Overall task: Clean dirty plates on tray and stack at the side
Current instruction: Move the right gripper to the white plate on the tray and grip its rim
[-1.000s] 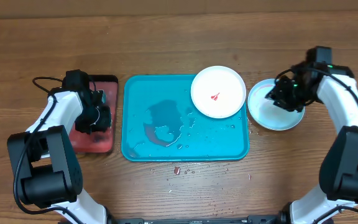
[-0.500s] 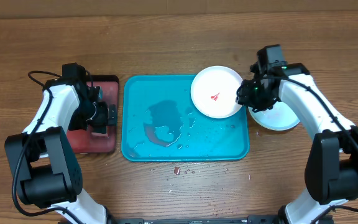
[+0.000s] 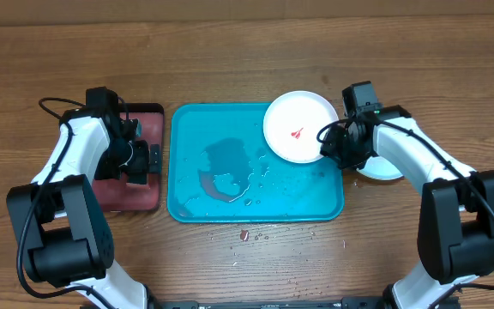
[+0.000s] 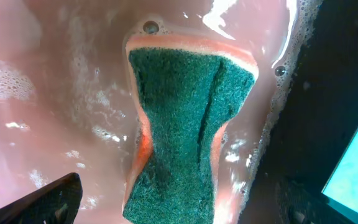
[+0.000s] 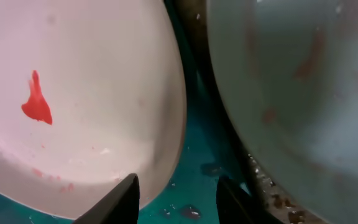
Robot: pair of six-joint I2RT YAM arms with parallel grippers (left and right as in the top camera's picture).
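Wooden table (image 3: 247, 34); right tool (image 5: 178, 198) apart at rim of white plate (image 5: 92, 93), left tool (image 4: 182, 196) apart over sponge (image 4: 185, 106).

wooden table (image 3: 247, 34) | turquoise tray (image 3: 191, 137) centre | pinkish tray (image 3: 140, 196) left | pale plate (image 3: 388, 170) right | red specks (image 3: 244, 233) in front

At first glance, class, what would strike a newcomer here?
The big turquoise tray, wet, mid-table, with a white plate carrying a red smear on its far right corner. The right gripper sits open at that plate's rim. At left, a green sponge lies in a soapy pink tray.
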